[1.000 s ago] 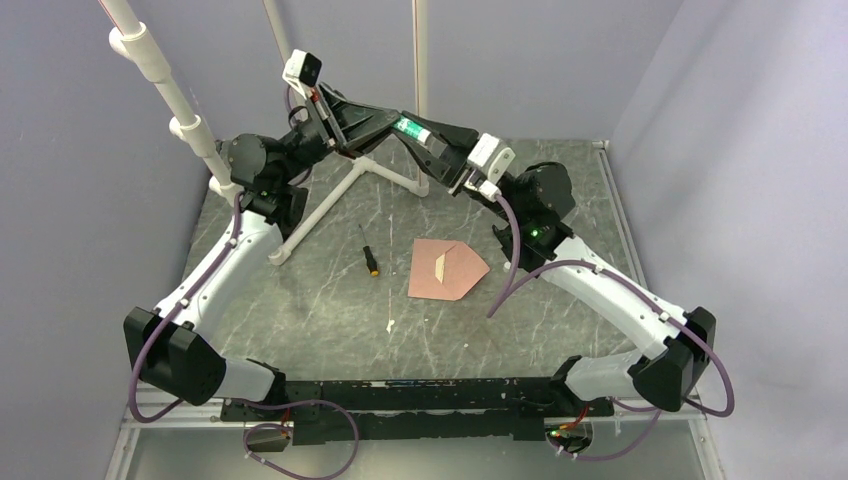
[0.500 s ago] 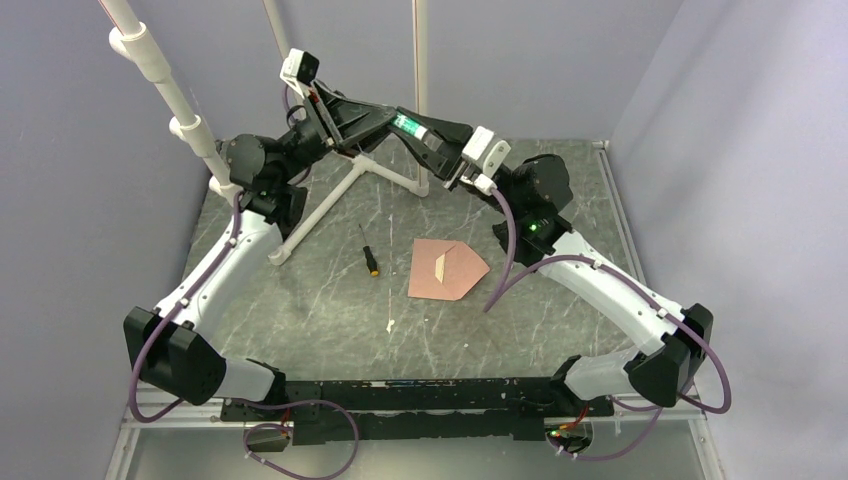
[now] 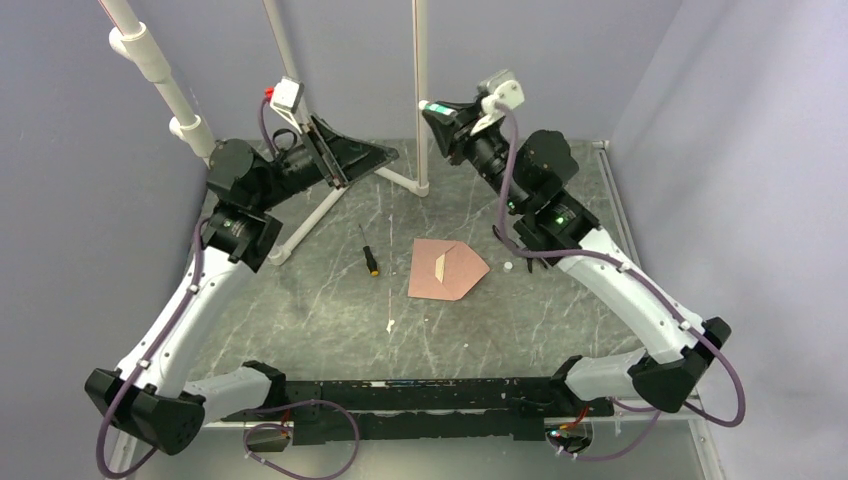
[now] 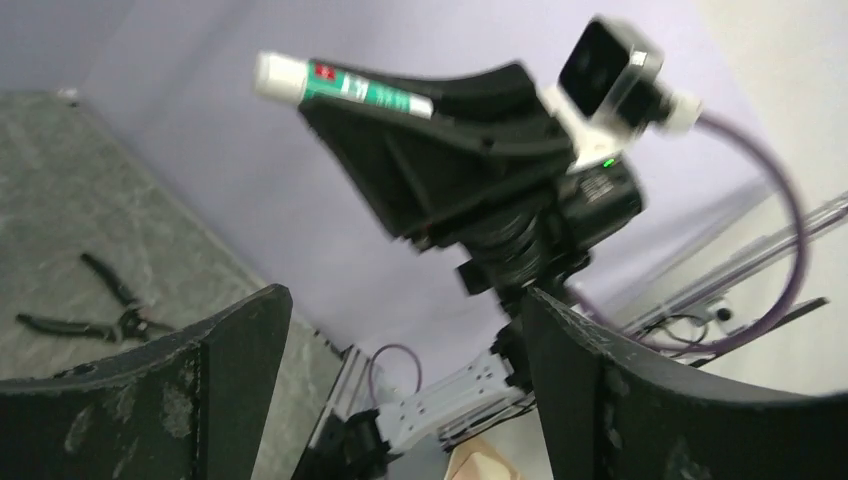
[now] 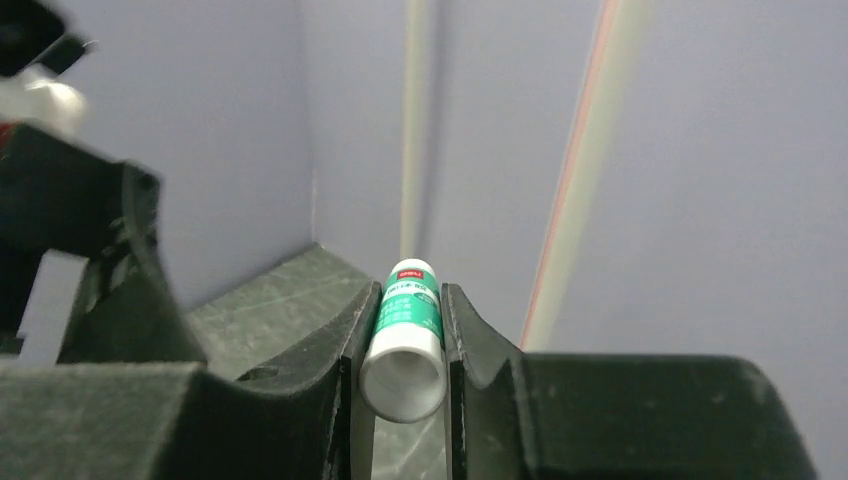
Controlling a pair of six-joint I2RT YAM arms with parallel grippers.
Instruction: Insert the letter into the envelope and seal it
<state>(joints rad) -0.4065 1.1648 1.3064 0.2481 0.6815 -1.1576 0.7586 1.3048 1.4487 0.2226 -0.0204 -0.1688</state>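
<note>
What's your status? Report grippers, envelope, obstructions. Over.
Left jaws open, empty. Right jaws shut on glue stick, raised. Envelope lies flat, flap open. Screwdriver beside it, apart.

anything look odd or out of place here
A small white piece, possibly a cap, lies loose on the table just right of the envelope, whose flap is open. A screwdriver lies left of it, an odd tool for this job. The right gripper holds a glue stick aloft.

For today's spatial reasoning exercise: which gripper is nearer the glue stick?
Right. The right gripper clamps the glue stick; the left gripper stands open, apart, facing it.
</note>
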